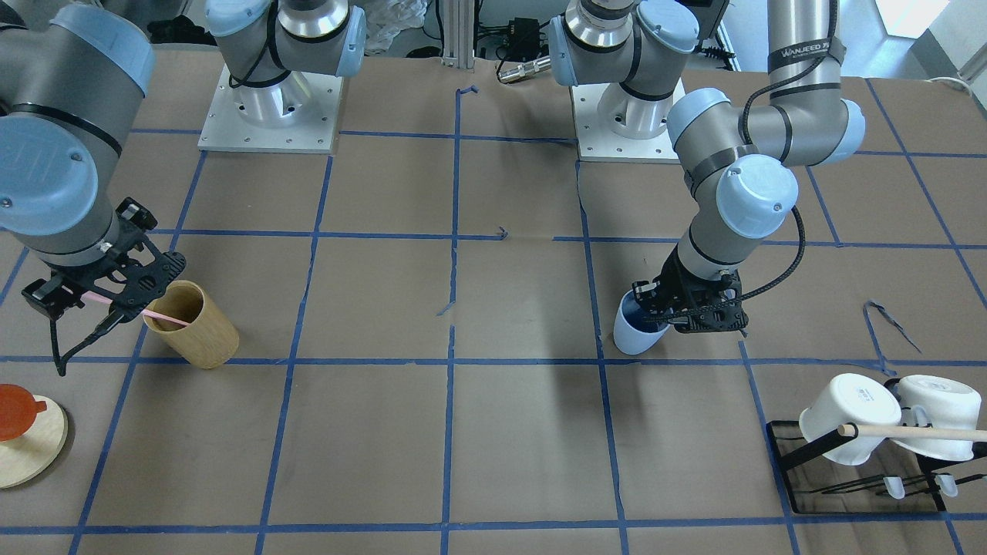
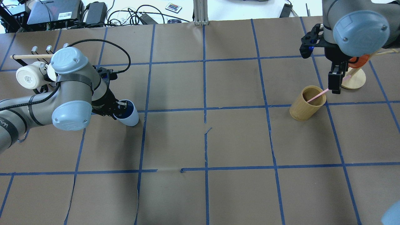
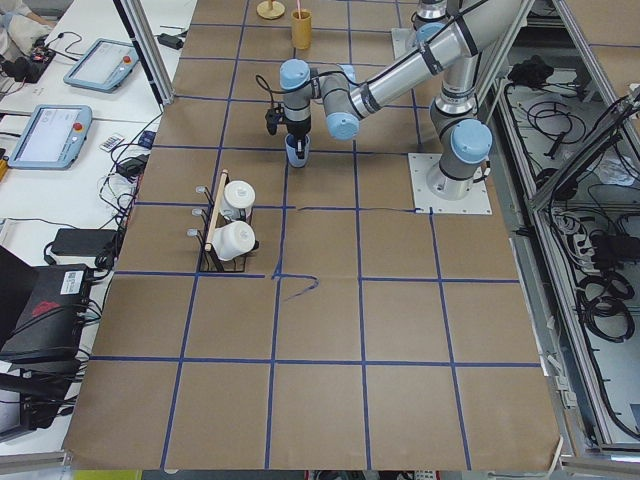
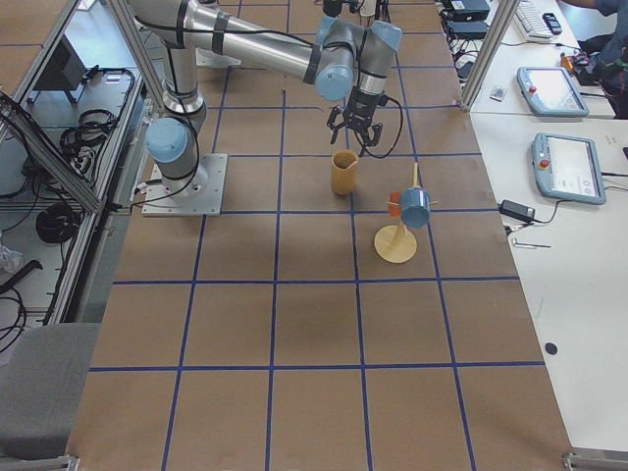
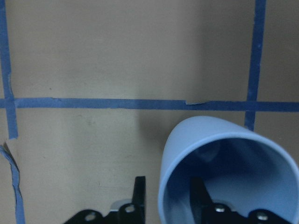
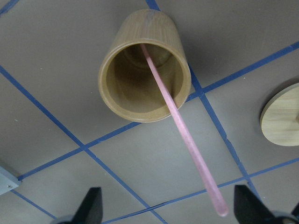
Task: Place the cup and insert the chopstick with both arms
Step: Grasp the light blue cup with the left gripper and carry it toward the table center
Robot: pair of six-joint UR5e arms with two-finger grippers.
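The pale-blue cup [image 1: 636,333] is tilted at the table surface on my left side; it also shows in the overhead view [image 2: 130,116] and left wrist view [image 5: 224,154]. My left gripper [image 1: 646,299] is closing on its rim, one finger inside and one outside. I cannot tell whether the cup touches the table. The pink chopstick [image 6: 177,112] leans in a tan wooden cup [image 6: 140,28], its top end sticking out. My right gripper [image 6: 168,193] is open, its fingers wide on both sides of that top end without touching it; it shows in the front view [image 1: 116,297] too.
A black rack with two white mugs [image 1: 856,420] and a light-wood dowel [image 1: 917,433] stands at the left end. A round wooden stand [image 2: 354,81] with an orange piece is just beyond the tan cup [image 2: 304,109]. Blue tape lines grid the brown table.
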